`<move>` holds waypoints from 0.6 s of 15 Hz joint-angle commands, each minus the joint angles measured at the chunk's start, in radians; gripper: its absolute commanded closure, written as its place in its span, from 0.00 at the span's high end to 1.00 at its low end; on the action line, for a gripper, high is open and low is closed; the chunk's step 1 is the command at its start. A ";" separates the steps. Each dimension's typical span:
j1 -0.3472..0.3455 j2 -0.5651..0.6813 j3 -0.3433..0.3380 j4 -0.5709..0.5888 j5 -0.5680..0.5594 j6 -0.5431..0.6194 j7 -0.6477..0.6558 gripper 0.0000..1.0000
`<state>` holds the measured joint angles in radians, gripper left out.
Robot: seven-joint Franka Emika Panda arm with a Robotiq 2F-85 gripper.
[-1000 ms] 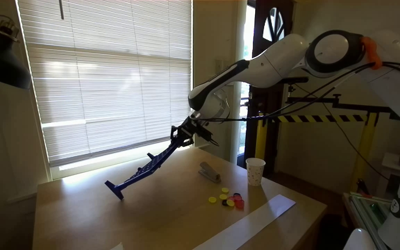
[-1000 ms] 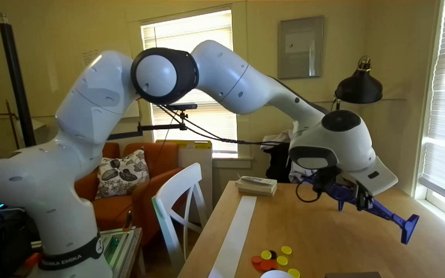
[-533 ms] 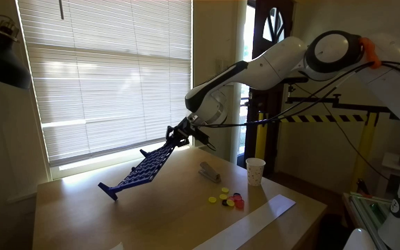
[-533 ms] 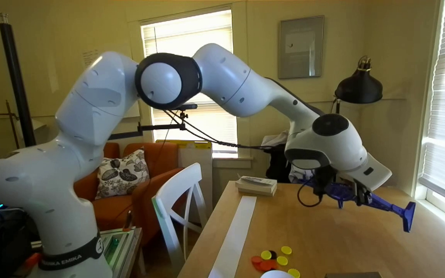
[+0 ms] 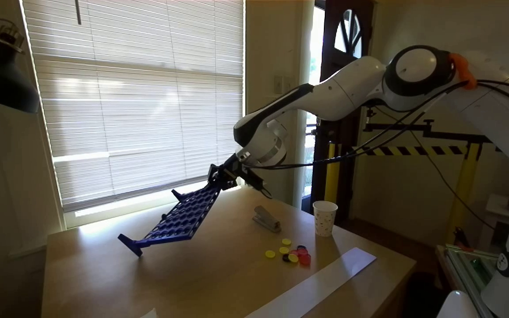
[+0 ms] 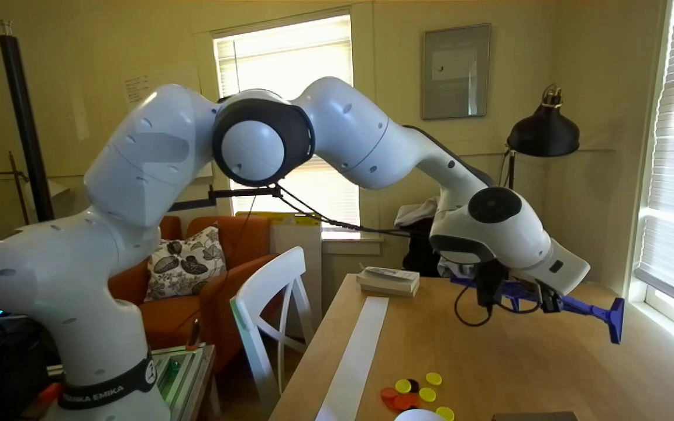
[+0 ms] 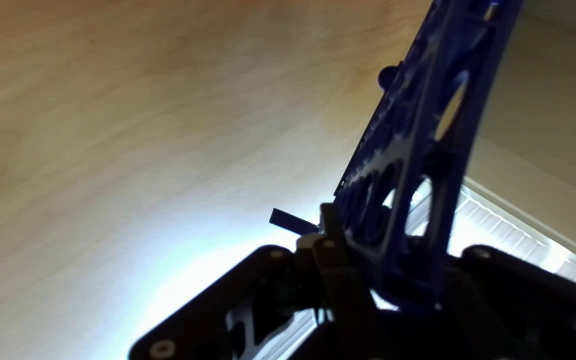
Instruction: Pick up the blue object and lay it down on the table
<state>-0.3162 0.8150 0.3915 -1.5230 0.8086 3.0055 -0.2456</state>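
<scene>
In an exterior view the white arm point(image 6: 346, 137) arches up from its base point(image 6: 112, 389) at 8 o'clock, bends at the dark-ringed elbow point(image 6: 258, 146) between 10 and 11 o'clock, and slopes down along the forearm point(image 6: 427, 153) to the tilted wrist point(image 6: 498, 228) at 3 o'clock. The black gripper point(image 5: 219, 180) points obliquely downward, toward 8 o'clock in an exterior view. In the wrist view its dark fingers point(image 7: 337, 267) stand around 5 o'clock, a little apart, clamping what lies between them.
</scene>
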 commanded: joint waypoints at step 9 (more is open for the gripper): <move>0.042 0.084 -0.103 -0.011 -0.074 -0.056 0.055 0.05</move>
<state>-0.3119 0.8271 0.3408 -1.5214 0.8078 2.9319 -0.1375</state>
